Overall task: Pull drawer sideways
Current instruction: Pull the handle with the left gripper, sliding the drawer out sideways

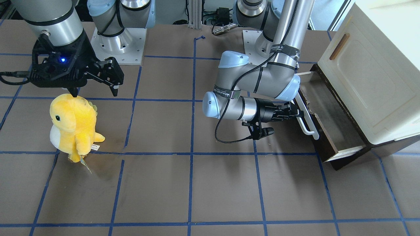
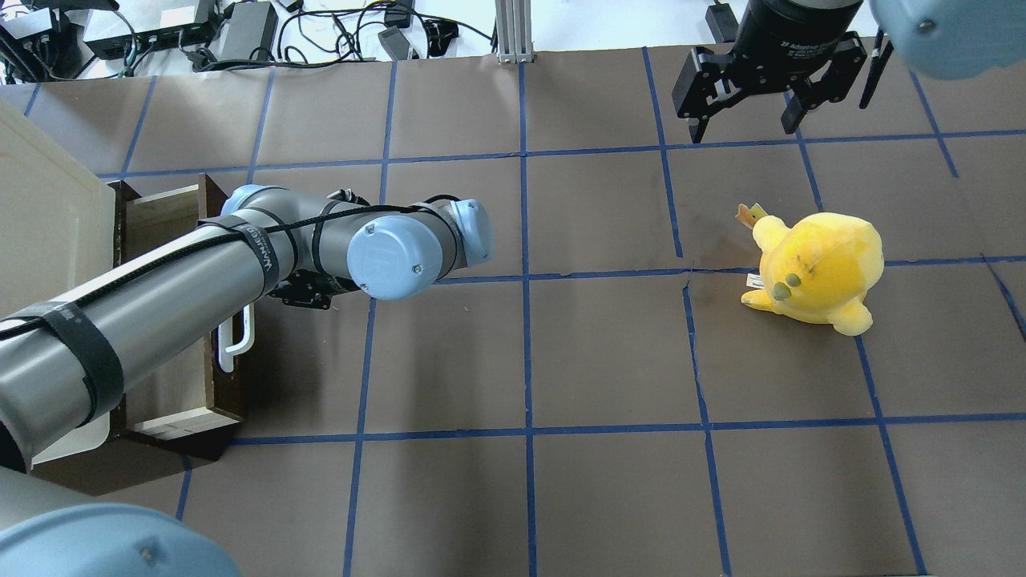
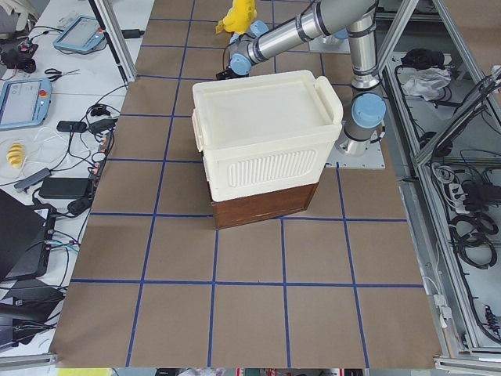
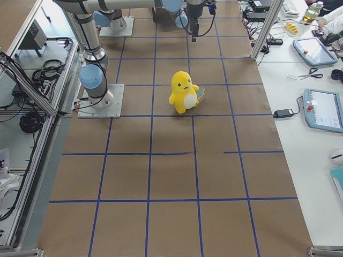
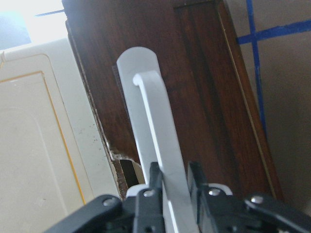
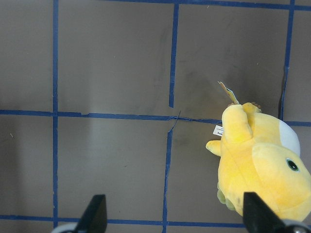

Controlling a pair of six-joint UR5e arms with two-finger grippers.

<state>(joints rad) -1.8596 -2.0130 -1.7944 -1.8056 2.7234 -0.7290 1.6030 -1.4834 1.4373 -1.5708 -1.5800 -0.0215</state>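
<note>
**Left wrist-mounted view: left gripper [image 5: 174,180] clamped on the white bar handle [image 5: 151,121]**

Two black fingers [image 5: 196,175] press the white bar from either side, with no gap showing between them and it. From the grip the bar runs up the picture to its rounded end, standing off the dark brown wooden front of the drawer [image 1: 331,127].

The drawer sits at the end of the table [image 1: 210,193] on the robot's left, in the dark base under a cream-white cabinet [image 1: 370,82]. It is partly pulled out. The front-facing and overhead views both show its pale inner walls and its floor past the cabinet's edge. The cabinet door carries a small wooden handle [image 1: 339,47] of its own, and nothing touches that. In the overhead view the left arm's forearm crosses above the open drawer and hides the gripper. In the front-facing view the wrist lies level and points at the drawer front.

The right gripper [image 1: 95,92] hangs above the table on the other side, well apart from the drawer. Its jaws stand wide apart and hold nothing. A yellow plush toy [image 1: 73,126] stands upright on the brown surface near it. In the right wrist-mounted view the toy fills the lower right corner, beside one fingertip. That fingertip does not touch it.
</note>
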